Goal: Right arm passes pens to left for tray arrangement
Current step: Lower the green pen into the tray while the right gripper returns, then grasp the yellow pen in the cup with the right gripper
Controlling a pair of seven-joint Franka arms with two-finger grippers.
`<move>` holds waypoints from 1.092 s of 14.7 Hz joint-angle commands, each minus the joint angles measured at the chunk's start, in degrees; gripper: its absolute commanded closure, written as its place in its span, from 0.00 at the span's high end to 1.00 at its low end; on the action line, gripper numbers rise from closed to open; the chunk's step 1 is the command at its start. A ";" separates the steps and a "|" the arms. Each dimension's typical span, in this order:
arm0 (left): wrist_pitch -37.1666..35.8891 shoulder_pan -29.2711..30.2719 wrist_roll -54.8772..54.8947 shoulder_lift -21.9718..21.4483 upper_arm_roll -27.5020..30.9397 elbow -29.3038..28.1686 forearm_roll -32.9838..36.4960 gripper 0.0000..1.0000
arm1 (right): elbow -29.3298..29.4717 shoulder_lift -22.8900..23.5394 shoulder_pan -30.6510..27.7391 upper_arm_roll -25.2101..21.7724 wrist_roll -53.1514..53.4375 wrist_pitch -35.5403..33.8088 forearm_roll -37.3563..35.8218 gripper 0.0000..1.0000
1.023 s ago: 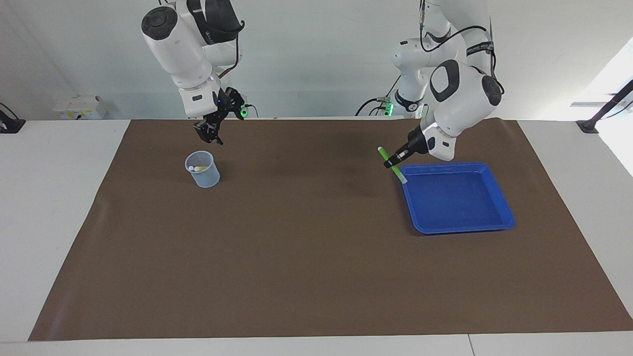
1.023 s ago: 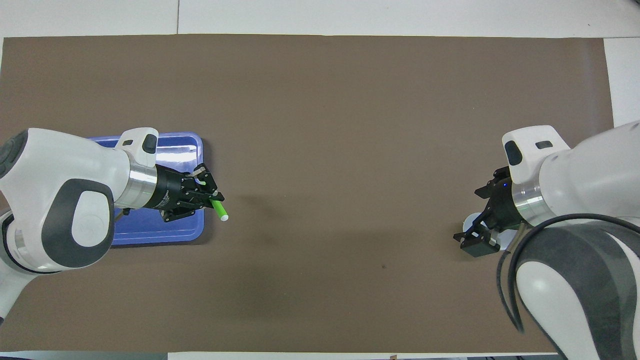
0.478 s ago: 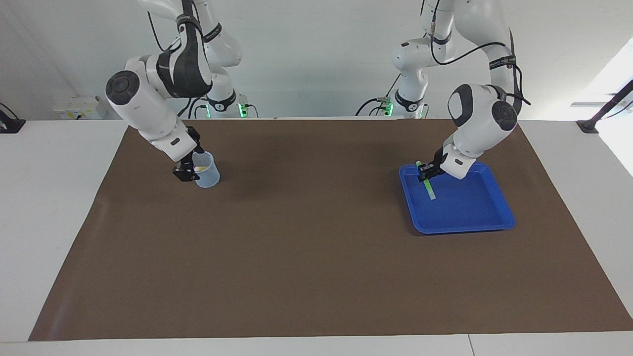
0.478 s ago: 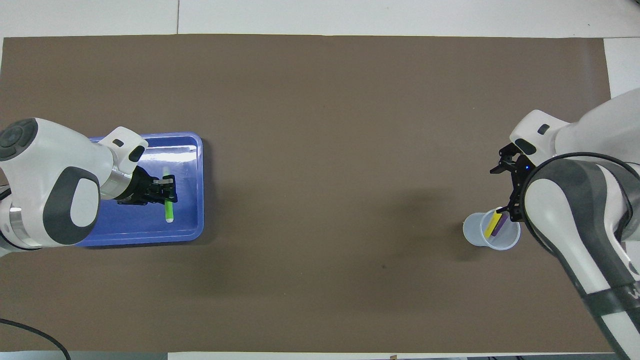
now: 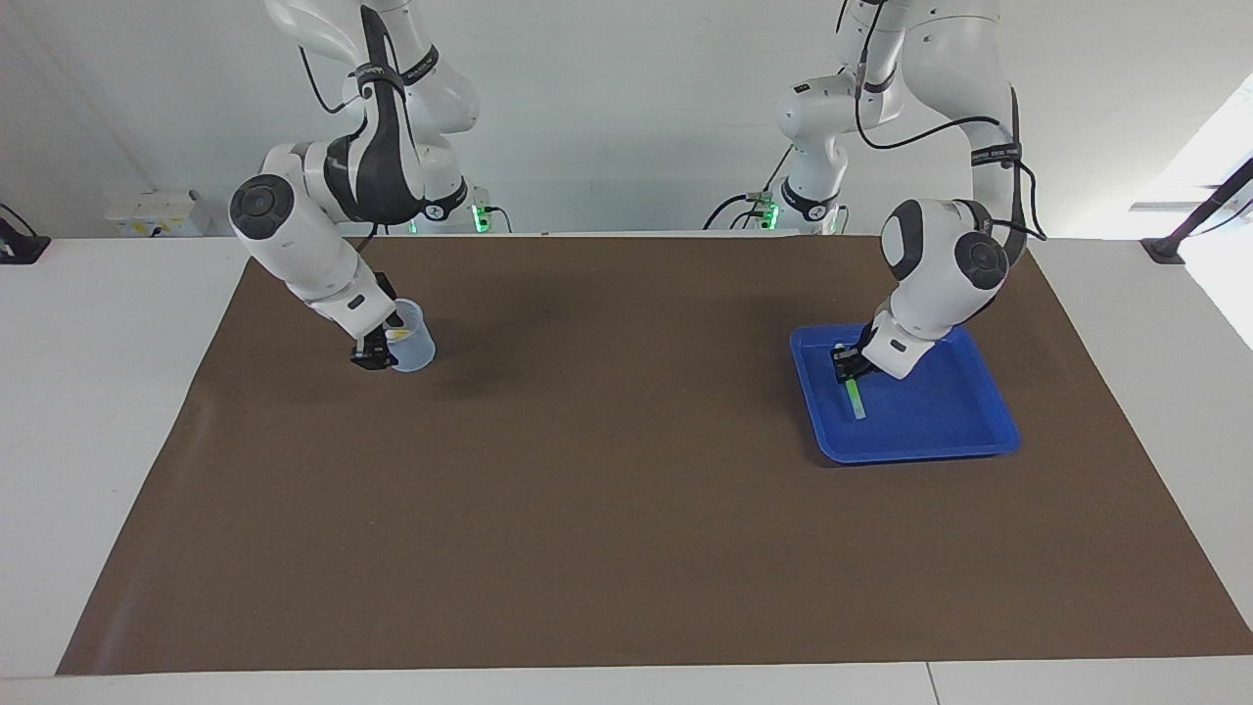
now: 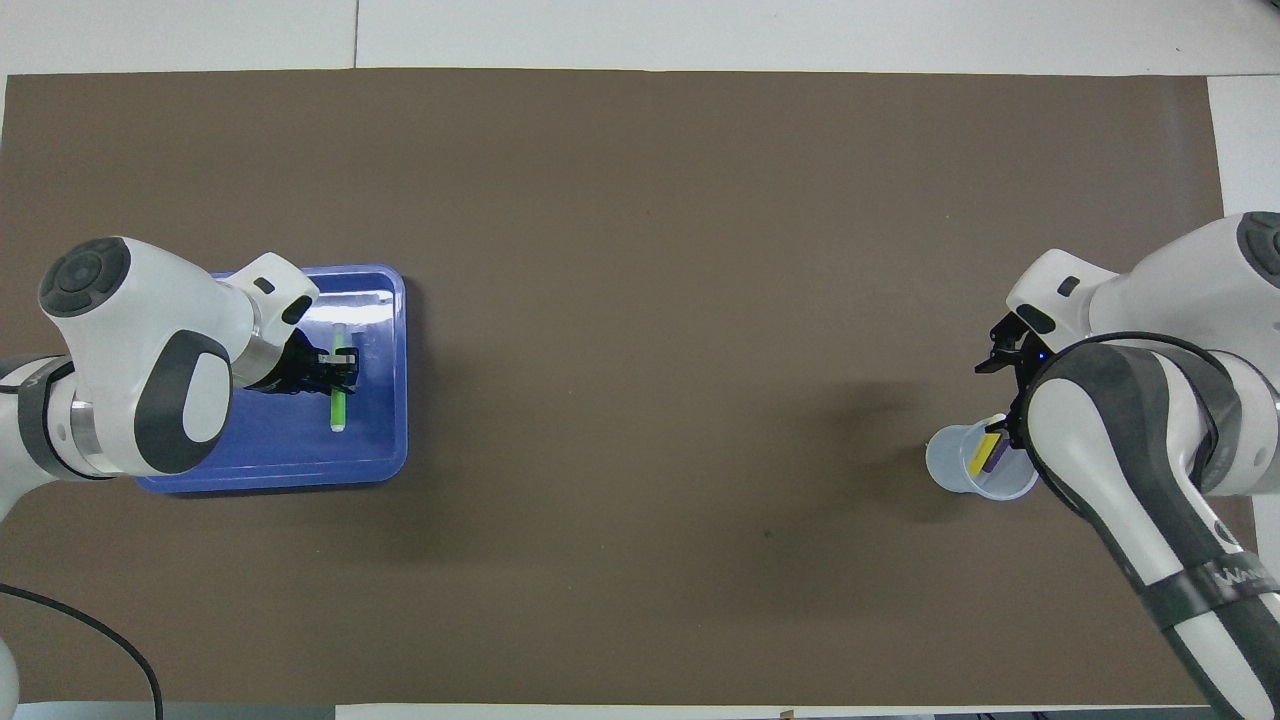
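The left gripper (image 5: 850, 370) has come down into the blue tray (image 5: 989, 392), squeezed tight on the green pen (image 5: 857, 399) under it, so that pen is nearly placed, while the right gripper (image 5: 376, 354), closing, dips beside the cup (image 5: 416, 343) for another.

The whole middle of the brown mat (image 5: 607, 470) on the surface is left bare between the blue tray (image 5: 940, 441) at the left arm's end and the clear cup (image 5: 416, 348) at the right arm's end. The tray's inside is partly taken up by the green pen (image 5: 856, 397) and by the left pincer (image 5: 844, 366) clamped on it. The cup's mouth is crowded by the right pincer (image 5: 377, 354) and 2 pens (image 6: 990, 452), yellow and purple, standing inside.
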 commanded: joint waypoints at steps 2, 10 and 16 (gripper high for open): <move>1.84 0.30 0.59 1.10 -0.19 0.27 1.12 0.00 | -2.16 -2.34 -2.18 0.61 -0.72 -1.47 -0.73 0.61; 2.02 0.65 0.41 1.19 -0.11 -0.25 1.12 0.00 | -4.01 -3.13 -2.09 0.61 0.16 -0.51 -0.82 0.56; 2.11 2.41 0.24 1.46 -0.11 -0.87 1.12 0.00 | -4.62 -3.48 -1.65 0.69 1.91 -0.60 -0.82 0.54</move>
